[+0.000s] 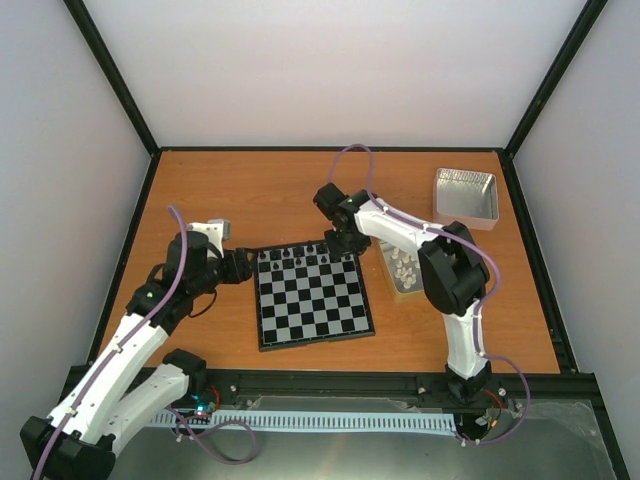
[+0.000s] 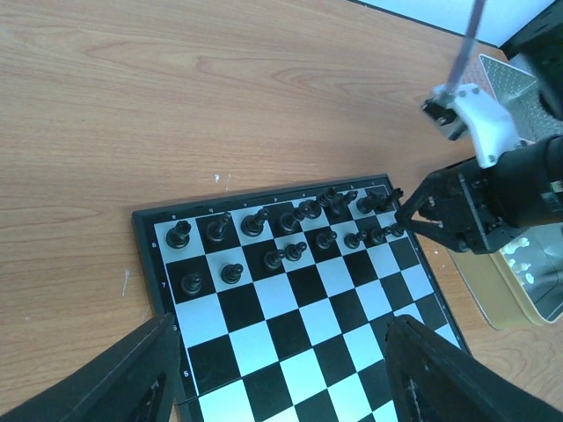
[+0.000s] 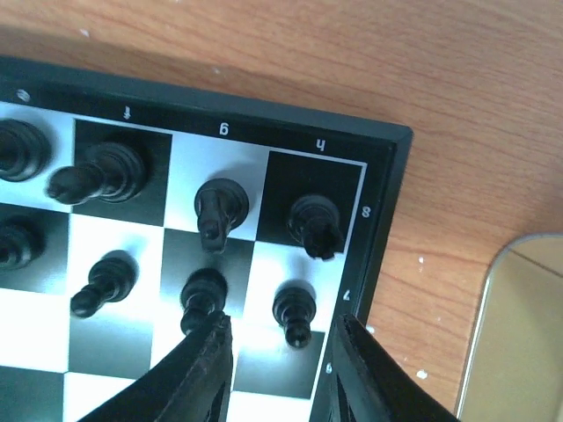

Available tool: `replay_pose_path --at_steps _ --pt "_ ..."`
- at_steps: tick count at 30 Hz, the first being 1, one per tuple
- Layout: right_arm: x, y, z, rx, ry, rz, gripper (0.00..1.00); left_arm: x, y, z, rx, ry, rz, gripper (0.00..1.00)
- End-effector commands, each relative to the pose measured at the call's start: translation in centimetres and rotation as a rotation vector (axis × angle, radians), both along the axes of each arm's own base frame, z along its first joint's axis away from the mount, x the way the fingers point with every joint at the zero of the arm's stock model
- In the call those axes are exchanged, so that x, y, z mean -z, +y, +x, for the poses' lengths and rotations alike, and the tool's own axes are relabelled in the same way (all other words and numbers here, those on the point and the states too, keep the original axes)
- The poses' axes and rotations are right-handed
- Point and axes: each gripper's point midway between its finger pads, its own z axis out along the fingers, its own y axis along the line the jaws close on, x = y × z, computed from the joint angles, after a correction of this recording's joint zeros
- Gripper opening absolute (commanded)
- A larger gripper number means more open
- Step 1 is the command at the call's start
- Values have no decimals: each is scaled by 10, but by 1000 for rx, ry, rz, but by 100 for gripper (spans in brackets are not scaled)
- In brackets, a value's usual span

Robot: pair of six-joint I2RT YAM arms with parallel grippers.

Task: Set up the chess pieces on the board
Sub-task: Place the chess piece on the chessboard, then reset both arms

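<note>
Black ranks line the far edge

Black chess pieces [image 2: 290, 230] stand in two rows along the far edge of the board [image 1: 315, 310], mid-bench [image 1: 250, 190]. Right fingers [image 3: 202, 369] sit apart, straddling an end pawn [image 3: 295, 312]. Left fingers [image 2: 132, 378] hang wide apart, holding nothing.

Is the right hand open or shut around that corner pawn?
Open. In the right wrist view, the right hand has its fingers apart, with board visible on both sides of the pawn between them.

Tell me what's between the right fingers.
A black pawn, standing on a light square at the board's edge, sits between the right fingers, touching neither. The right wrist view shows it.
</note>
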Motion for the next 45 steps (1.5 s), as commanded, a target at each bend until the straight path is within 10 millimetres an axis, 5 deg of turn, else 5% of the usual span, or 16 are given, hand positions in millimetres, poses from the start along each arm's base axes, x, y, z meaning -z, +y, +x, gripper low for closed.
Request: replay_pose_path --at_steps 1,10,16,20,31,38,45 --pt "-47 0 4 33 -101 102 36 -4 2 4 -15 -12 7 67" --pt "-59 -39 -40 126 -211 216 46 9 3 6 -40 49 3 73" --pt "-94 -79 -54 169 -461 281 52 -11 2 7 -40 -12 -25 83" --pt "-137 -114 -66 200 -662 302 59 -37 10 3 -55 -118 -22 99" --pt "-260 -208 -126 333 -1114 406 83 -139 56 -32 -176 -489 20 100" --pt "-308 -242 -153 397 -1217 422 99 -194 89 -67 -258 -649 78 100" --pt "-336 -269 -172 463 -1308 434 100 -237 112 -102 -302 -728 118 100"
